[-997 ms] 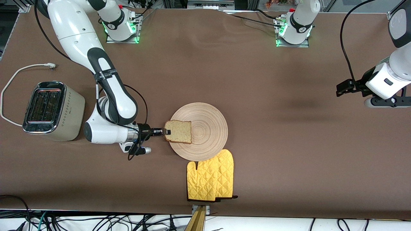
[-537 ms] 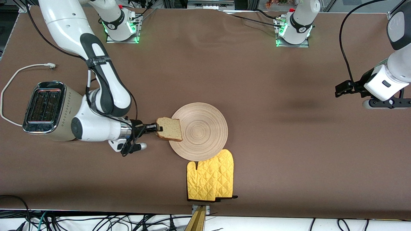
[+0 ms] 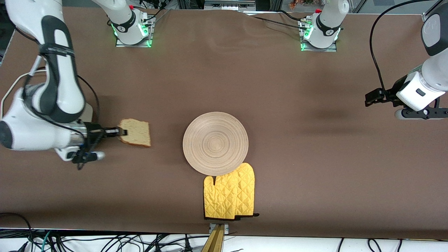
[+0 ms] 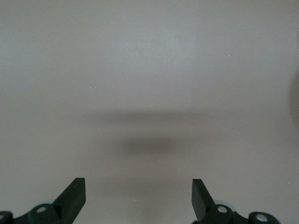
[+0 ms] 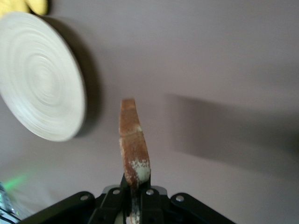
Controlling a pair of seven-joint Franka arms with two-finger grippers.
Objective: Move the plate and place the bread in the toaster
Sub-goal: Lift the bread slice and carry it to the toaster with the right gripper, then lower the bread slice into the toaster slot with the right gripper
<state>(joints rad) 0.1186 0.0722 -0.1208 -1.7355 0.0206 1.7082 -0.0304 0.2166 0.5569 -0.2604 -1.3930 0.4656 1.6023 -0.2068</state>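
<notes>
My right gripper [image 3: 122,132] is shut on one edge of the bread [image 3: 135,132], a brown speckled slice held in the air over the bare table between the plate and the toaster. In the right wrist view the bread [image 5: 133,144] stands edge-on, rising from my right gripper [image 5: 136,193]. The pale wooden plate [image 3: 215,143] lies bare mid-table and shows too as the ringed plate [image 5: 39,100]. The toaster [image 3: 89,112] is almost wholly hidden under the right arm; only a cream sliver shows. My left gripper [image 3: 370,98] waits open over the left arm's end of the table, and my left gripper [image 4: 138,198] has nothing between its fingers.
Yellow quilted oven mitts [image 3: 229,194] lie against the plate's edge nearer the front camera, and a corner of the mitts [image 5: 28,5] shows in the right wrist view. The toaster's white cord [image 3: 9,91] loops beside the right arm.
The right arm lifted the bread off the plate and carried it toward the toaster; the arm now covers the toaster. The plate stays put. The left arm barely moved.
</notes>
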